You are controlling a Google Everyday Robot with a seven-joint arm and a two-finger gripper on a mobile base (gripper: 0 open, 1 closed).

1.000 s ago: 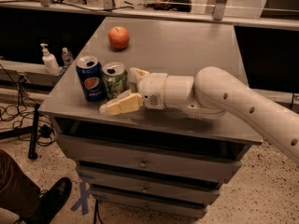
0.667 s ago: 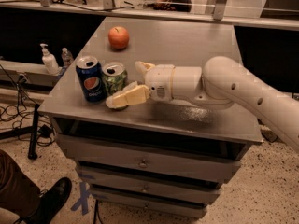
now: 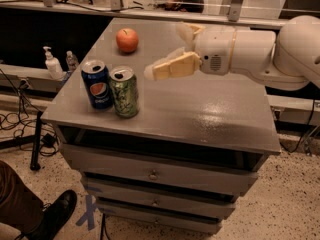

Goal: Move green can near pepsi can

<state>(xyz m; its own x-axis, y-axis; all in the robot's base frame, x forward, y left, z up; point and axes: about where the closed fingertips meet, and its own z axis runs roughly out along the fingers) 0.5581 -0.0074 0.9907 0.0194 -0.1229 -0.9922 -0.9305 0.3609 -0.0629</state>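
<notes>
The green can (image 3: 124,91) stands upright near the front left of the grey cabinet top (image 3: 200,109), right beside the pepsi can (image 3: 97,84), which is on its left. The two cans nearly touch. My gripper (image 3: 175,51) is raised above the middle of the top, up and to the right of the cans. It is open and holds nothing. One cream finger (image 3: 172,67) points left toward the cans; the other finger (image 3: 187,31) sits farther back.
A red apple (image 3: 127,39) lies at the back left of the cabinet top. Drawers run below the front edge. Two small bottles (image 3: 52,64) stand on a ledge to the left. A person's shoe (image 3: 52,216) is on the floor at lower left.
My gripper has lifted away from the green can and drawn back to the right. The green can stays standing next to the pepsi can.
</notes>
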